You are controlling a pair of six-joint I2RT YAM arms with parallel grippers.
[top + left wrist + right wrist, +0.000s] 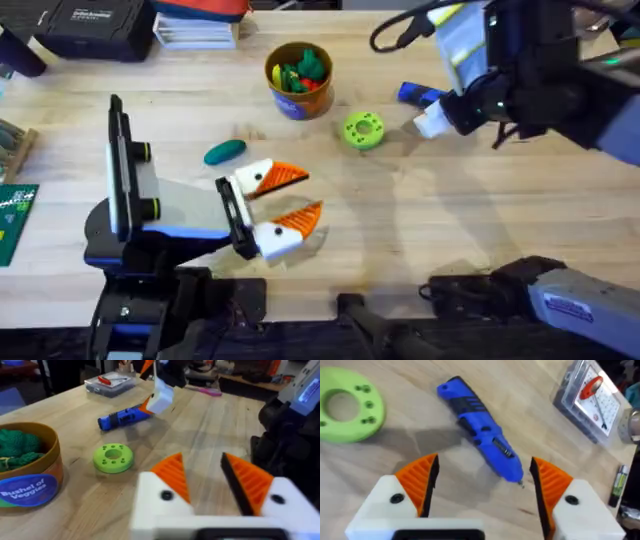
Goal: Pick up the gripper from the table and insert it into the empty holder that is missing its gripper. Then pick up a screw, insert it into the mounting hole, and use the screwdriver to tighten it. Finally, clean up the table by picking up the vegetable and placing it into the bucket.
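My left gripper rests open low over the table's middle. Each of its white holders carries an orange ribbed gripper finger; the same two fingers show in the left wrist view. My right gripper hangs open at the back right, over the blue screwdriver. The screwdriver lies flat, its tip end between the orange fingers. The teal vegetable lies on the wood left of centre. The bucket stands behind it, holding green and red produce. No screw can be made out.
A lime-green disc with holes lies between the bucket and the screwdriver. A clear parts box with a red item sits beyond the screwdriver. Boxes and books line the back left edge. Bare wood lies at the front right.
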